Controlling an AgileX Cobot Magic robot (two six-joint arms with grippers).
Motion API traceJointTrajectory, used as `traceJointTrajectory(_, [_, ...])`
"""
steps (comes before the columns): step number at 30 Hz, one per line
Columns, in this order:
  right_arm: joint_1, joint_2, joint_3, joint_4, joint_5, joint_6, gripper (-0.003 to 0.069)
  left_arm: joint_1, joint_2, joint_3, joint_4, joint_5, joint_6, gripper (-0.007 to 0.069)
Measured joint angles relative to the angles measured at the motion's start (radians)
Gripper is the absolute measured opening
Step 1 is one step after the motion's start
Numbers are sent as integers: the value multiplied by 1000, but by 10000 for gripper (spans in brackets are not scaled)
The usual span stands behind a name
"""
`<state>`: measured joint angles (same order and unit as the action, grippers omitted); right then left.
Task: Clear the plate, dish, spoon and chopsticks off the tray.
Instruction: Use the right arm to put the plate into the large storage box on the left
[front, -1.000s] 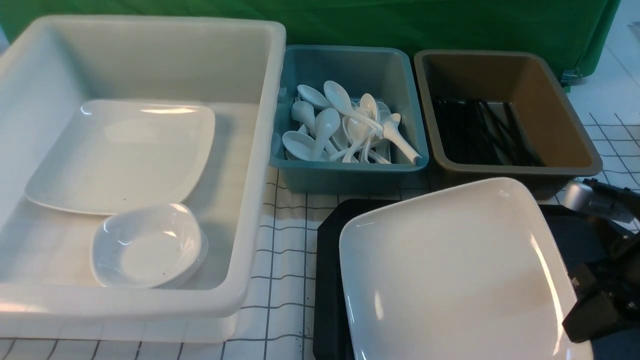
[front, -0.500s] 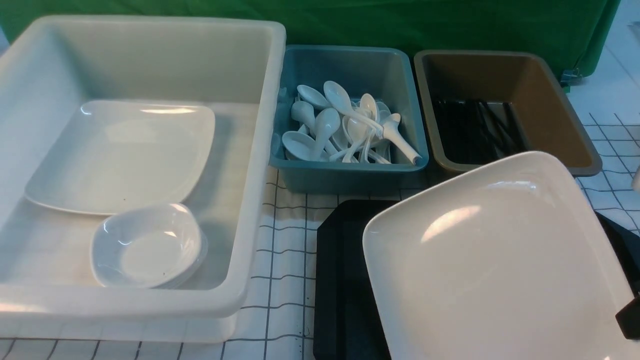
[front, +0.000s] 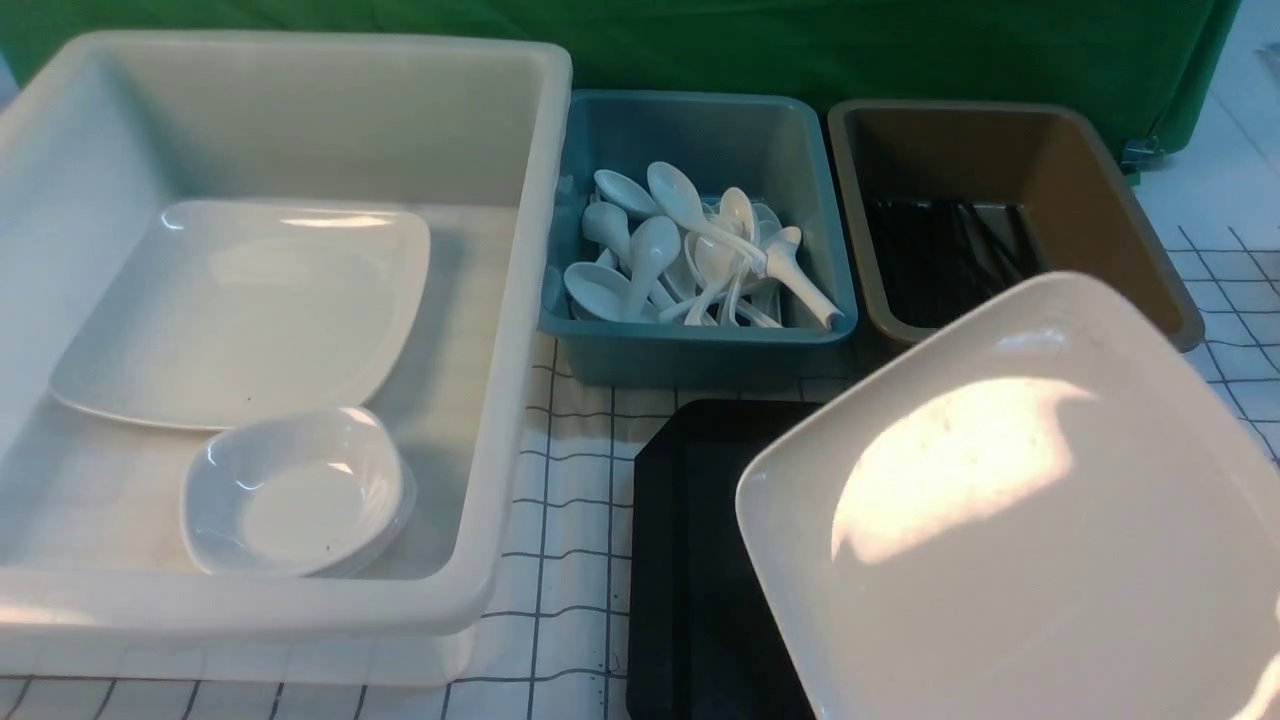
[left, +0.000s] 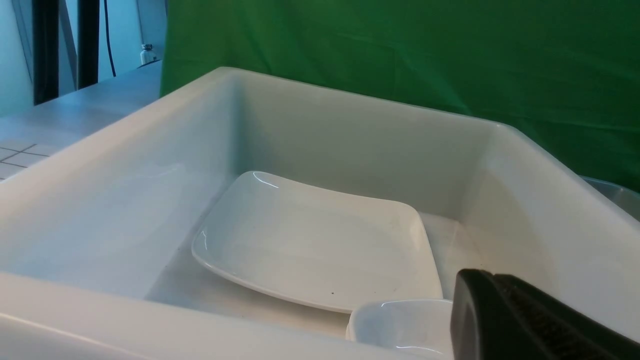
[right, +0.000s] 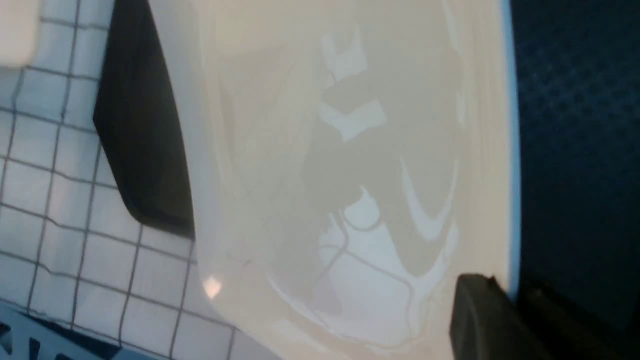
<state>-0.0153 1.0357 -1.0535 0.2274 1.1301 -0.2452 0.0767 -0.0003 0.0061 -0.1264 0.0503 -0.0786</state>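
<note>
The plate (front: 1020, 510) is sitting tilted above the black tray (front: 690, 560), its far edge raised and overlapping the near rim of the brown tub (front: 1120, 200) in the front view. In the right wrist view the right gripper (right: 492, 310) is clamping the rim of the plate (right: 350, 175), with one dark finger (right: 480, 320) lying over the edge; the tray (right: 575, 125) is showing beyond the rim and again at a clipped corner over the checked tablecloth (right: 50, 200). The right gripper itself is lying outside the front view.

The left gripper is showing only as one dark finger (left: 520, 320) at the near wall of the white tub (left: 100, 180); it is clenched shut on nothing.

Inside the white tub (front: 300, 120) a second white plate (front: 250, 300) is lying flat, with small stacked dishes (front: 300, 490) just beside its near edge. The blue tub (front: 700, 130) is holding a heap of white spoons (front: 690, 250). Black chopsticks (front: 940, 255) are lying in the brown tub. No spoon or chopsticks are showing on the visible part of the tray.
</note>
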Motion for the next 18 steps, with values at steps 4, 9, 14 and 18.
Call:
traceJointTrajectory(4, [0, -16, -103, 15, 1, 24, 76, 0, 0, 0, 0, 0, 0, 5])
traceJointTrajectory(9, [0, -16, -233, 186, -9, 18, 76, 0, 0, 0, 0, 0, 0, 5])
traceJointTrajectory(14, [6, 15, -263, 542, -94, -96, 76, 0, 0, 0, 0, 0, 0, 5])
traceJointTrajectory(18, [84, 117, -270, 759, -172, -183, 76, 0, 0, 0, 0, 0, 0, 5])
